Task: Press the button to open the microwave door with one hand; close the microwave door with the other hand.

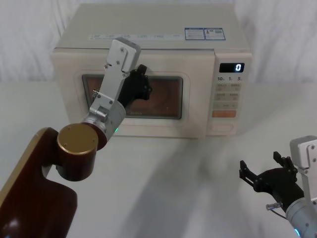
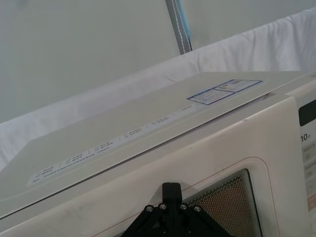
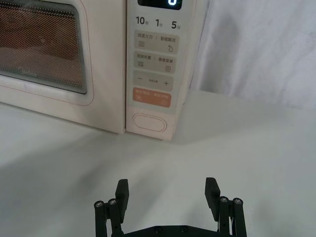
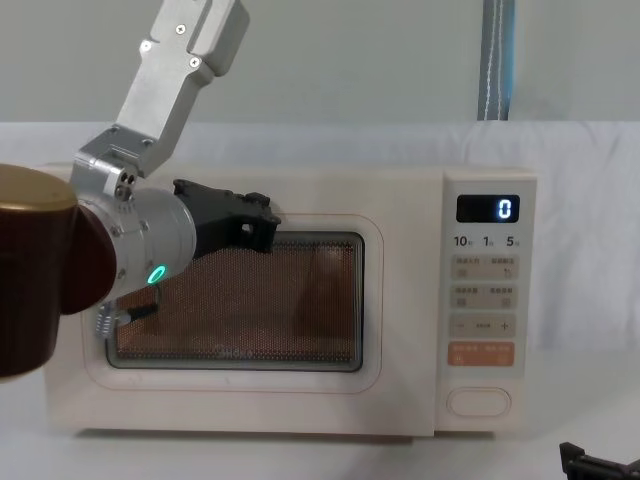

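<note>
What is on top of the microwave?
The microwave's top carries only flat printed labels: a blue-bordered sticker and a strip of small print. Nothing stands on it. The left end effector covers part of the microwave door below.

1. A white table (image 1: 163,188) spreads across the foreground, smooth and matte, with soft shadows lying on it.
2. White cloth (image 1: 277,39) hangs creased behind the table.
3. Above it rises a plain pale wall (image 4: 360,60).
4. A blue-edged grey strip (image 4: 497,60) runs vertically down that wall.
</note>
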